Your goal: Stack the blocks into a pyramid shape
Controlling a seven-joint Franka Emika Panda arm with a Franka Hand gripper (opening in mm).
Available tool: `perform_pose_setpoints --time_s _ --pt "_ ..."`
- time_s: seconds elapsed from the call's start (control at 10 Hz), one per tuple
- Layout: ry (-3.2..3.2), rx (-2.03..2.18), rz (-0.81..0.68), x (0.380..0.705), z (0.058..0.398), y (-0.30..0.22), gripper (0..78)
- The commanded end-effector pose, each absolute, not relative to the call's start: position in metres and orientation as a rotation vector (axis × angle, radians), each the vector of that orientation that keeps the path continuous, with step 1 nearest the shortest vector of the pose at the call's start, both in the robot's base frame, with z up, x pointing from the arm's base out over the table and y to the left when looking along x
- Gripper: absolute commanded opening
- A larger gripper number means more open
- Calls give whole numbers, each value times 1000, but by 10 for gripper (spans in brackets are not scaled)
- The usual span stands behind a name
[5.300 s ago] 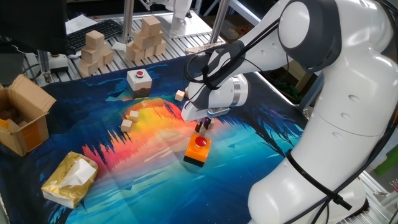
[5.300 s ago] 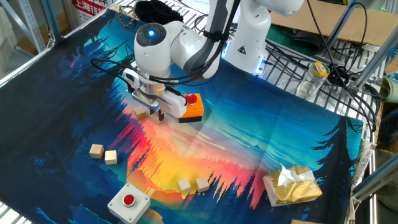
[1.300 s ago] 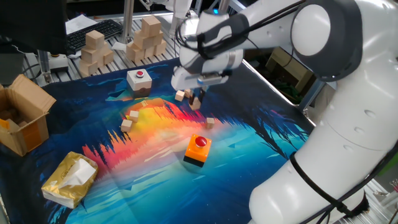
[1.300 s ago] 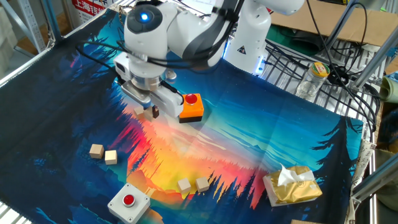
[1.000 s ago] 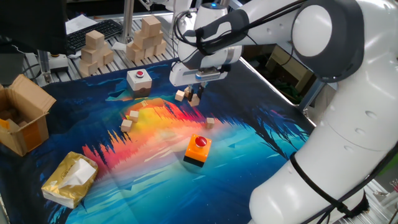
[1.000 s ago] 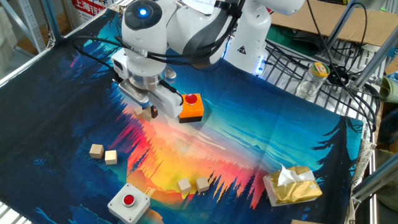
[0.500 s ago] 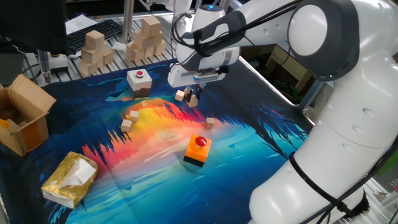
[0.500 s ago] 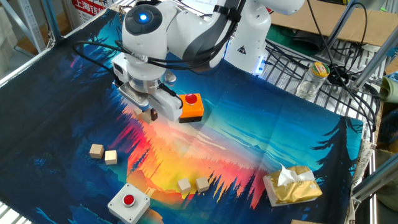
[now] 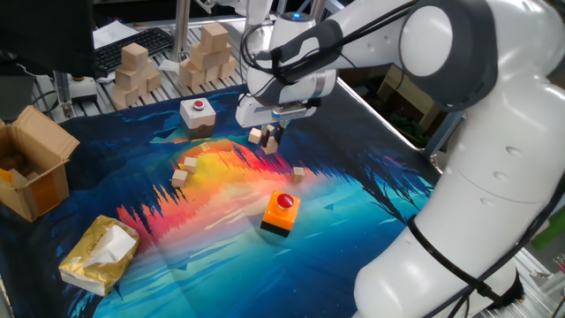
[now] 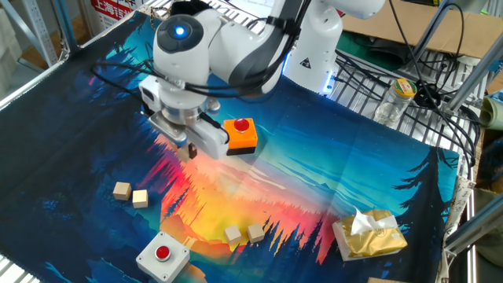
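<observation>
Apparently five loose blocks (image 9: pixel 297 173), two button boxes (image 9: pixel 280 213), one end effector (image 9: pixel 272 142).

Orange button box (image 9: pixel 281 213) sat on the mat near the pincer, camera-side; white button box (image 9: pixel 198 114) lay well away from it, across the mat. Cardboard box (image 9: pixel 33 172), yellow tissue pack (image 9: pixel 99 254) and large wooden blocks (image 9: pixel 168 60) stood well apart

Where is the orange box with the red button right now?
In one fixed view the orange box with the red button sits mid-mat, just below a small tan wooden cube. In the other view it is beside the tool.
</observation>
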State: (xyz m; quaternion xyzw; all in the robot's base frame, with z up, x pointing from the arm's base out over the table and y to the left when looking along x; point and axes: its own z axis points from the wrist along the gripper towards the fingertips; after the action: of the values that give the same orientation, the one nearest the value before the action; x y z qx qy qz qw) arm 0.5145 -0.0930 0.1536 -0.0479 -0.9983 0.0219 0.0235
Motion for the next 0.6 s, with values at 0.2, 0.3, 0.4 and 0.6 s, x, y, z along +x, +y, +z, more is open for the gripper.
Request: perform_pose_setpoints --time_s 0.2,0.3,0.4,0.6 --pt "-3101 -88 71 526 143 -95 11" --pt "-3113 -69 69 526 132 -95 11" --pt "-3121 -57 71 525 127 -96 11" --pt "-3133 -37 73 525 118 -97 11"
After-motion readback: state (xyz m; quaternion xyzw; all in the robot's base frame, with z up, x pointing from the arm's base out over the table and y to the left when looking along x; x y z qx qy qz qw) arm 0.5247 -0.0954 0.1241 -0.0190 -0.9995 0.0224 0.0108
